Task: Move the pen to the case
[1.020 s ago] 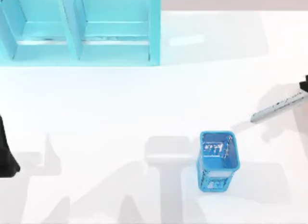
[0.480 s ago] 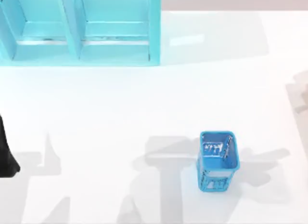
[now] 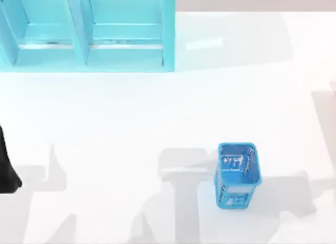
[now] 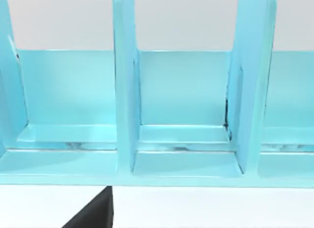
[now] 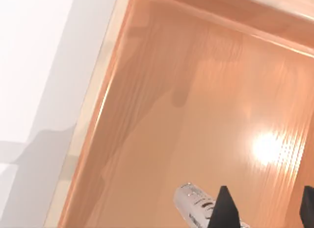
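A blue mesh holder stands upright on the white table right of centre in the top view. In the right wrist view the silvery-grey end of the pen (image 5: 192,202) with dark print sticks out past one dark finger (image 5: 224,211) of my right gripper (image 5: 267,211), which is open. The pen lies in the case, an orange wooden tray, off the side of the table. Its black cap is hidden. My left arm (image 3: 6,170) is parked at the table's left edge.
A light blue shelf unit (image 3: 89,31) with upright dividers fills the back left of the table, and the left wrist view faces its compartments (image 4: 184,115). The orange wooden tray (image 5: 196,105) has a pale rim beside the white table (image 5: 39,51).
My right gripper carried the pen off the right edge of the top view. Only shifting shadows remain on the right side. The holder and left arm stayed put.
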Motion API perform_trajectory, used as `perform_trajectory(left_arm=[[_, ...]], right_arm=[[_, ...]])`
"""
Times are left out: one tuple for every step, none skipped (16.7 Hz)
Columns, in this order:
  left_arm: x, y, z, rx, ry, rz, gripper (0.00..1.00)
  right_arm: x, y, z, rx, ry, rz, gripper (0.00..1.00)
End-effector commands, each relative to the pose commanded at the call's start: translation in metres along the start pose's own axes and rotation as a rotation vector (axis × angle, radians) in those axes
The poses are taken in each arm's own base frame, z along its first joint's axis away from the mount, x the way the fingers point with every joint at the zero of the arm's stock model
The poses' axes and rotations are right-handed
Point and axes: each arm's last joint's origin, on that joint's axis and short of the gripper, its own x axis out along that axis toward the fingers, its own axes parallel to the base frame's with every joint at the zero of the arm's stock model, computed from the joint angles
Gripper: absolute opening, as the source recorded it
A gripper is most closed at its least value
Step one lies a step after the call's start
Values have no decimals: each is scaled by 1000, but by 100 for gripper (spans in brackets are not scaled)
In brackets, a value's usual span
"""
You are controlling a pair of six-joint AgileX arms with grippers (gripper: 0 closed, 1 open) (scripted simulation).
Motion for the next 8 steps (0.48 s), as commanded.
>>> perform_trajectory(left_arm=[[0, 0, 0, 0, 0, 0, 100], [0, 0, 0, 0, 0, 0, 100], [0, 0, 0, 0, 0, 0, 100], [0, 0, 0, 0, 0, 0, 100], [0, 0, 0, 0, 0, 0, 100], [0, 0, 0, 0, 0, 0, 100], [0, 0, 0, 0, 0, 0, 100], [0, 0, 0, 0, 0, 0, 100]], right_arm=[[0, 1, 0, -3, -5, 1, 0], [0, 1, 0, -2, -4, 0, 0], [4, 2, 0, -1, -3, 0, 0], [9, 2, -1, -2, -2, -1, 0], [16, 2, -3, -2, -5, -2, 0], [24, 2, -5, 1, -5, -2, 0], [35, 2, -8, 3, 2, 2, 0], [45, 3, -11, 1, 2, 1, 0]])
